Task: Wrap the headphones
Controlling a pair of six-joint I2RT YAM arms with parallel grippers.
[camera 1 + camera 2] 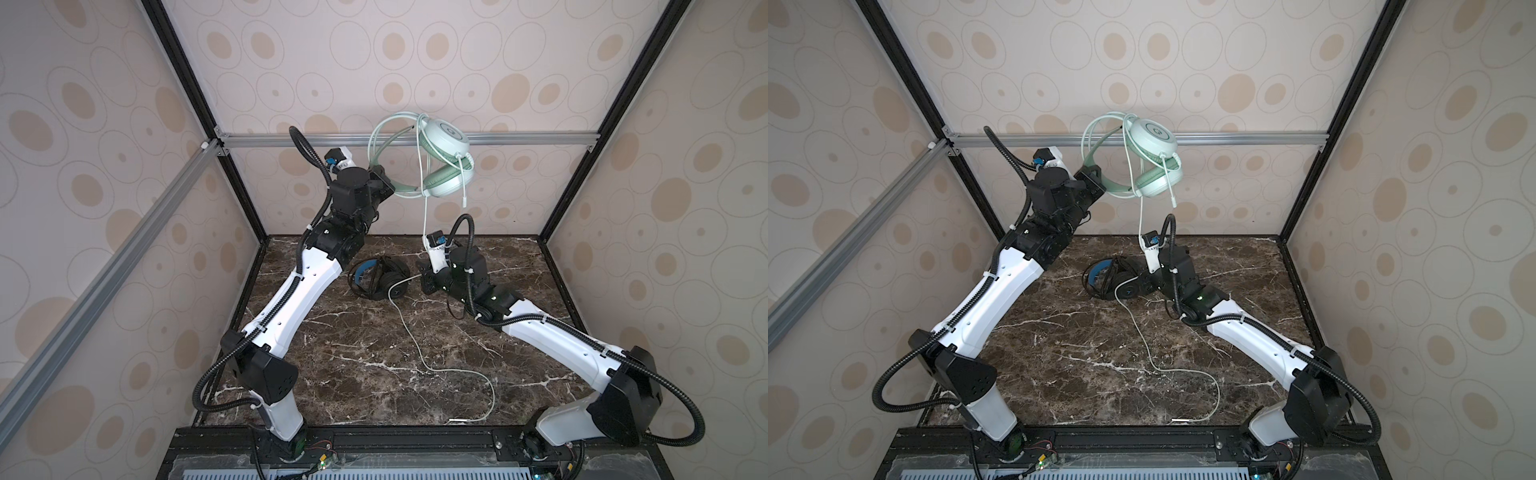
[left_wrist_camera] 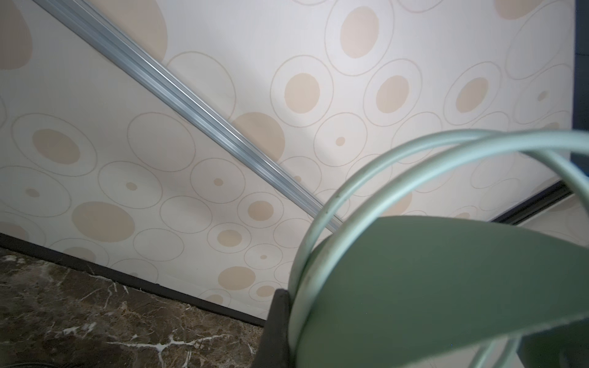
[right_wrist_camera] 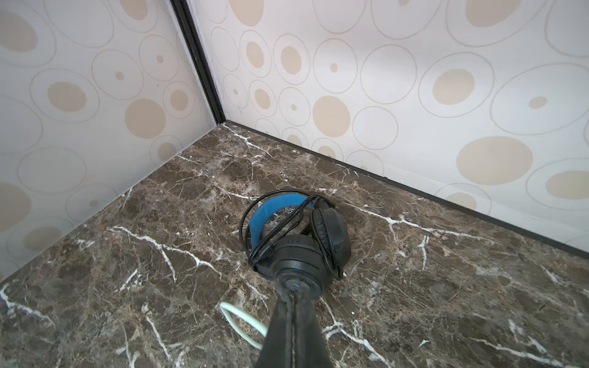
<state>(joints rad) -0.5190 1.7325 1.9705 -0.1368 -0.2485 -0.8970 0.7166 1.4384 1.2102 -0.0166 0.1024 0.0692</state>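
The marble tabletop (image 1: 374, 353) is carrying both arms at its near edge. The left arm (image 1: 291, 299) is reaching up toward the back wall, and the right arm (image 1: 552, 336) is extending well above the table. The mint-green headphones (image 1: 446, 137) are hanging in the air above the far side of the table. The left gripper (image 1: 386, 187) is clamping their headband (image 2: 446, 280), with its jaws pressed against the band. The black headphones (image 3: 299, 255) are lying on the table near its far middle, with their own thin black cable wound around them. The right gripper (image 3: 292, 302) is hovering well above their level with its jaws pressed together, pinching the pale green cable (image 1: 419, 345). This cable is dropping from the raised pair, passing through the right gripper and trailing across the table. Its plug (image 1: 459, 420) is resting near the front edge.
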